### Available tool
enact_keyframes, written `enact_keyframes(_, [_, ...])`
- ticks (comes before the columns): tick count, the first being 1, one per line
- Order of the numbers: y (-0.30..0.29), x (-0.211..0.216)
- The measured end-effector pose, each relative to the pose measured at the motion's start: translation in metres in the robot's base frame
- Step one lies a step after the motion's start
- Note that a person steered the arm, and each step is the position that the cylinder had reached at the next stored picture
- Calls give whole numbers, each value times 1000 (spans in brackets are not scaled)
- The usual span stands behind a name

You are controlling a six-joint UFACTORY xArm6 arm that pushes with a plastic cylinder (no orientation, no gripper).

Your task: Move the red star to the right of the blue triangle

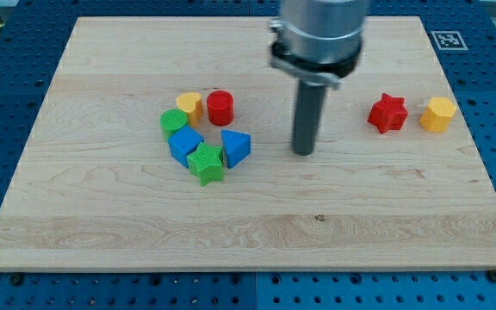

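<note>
Red star-shaped block (387,114) sits at the view's right, touching nothing, well apart from the blue triangular block (236,147).
My tip (302,152) is bare, between them, holding nothing. Star looks light, rigid, and likely to spin; push its right side, centred.

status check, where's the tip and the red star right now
My tip on the board between blue triangle and red star, touching neither. Star at the view's right, beside yellow block. Nothing between star and triangle but the tip.
</note>
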State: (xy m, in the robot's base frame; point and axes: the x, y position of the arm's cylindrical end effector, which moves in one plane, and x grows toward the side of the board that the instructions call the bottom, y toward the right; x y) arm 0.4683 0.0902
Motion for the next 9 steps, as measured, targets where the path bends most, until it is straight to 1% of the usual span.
enact_keyframes(1, [8,-24])
enact_keyframes(2, [0,-72])
enact_keyframes(3, [21,-119])
enact_keyframes(4, [104,-130])
enact_keyframes(5, [191,-126])
enact_keyframes(6, [252,-121])
enact_keyframes(7, [255,-117])
enact_keyframes(8, [255,-71])
enact_keyframes(9, [242,-37])
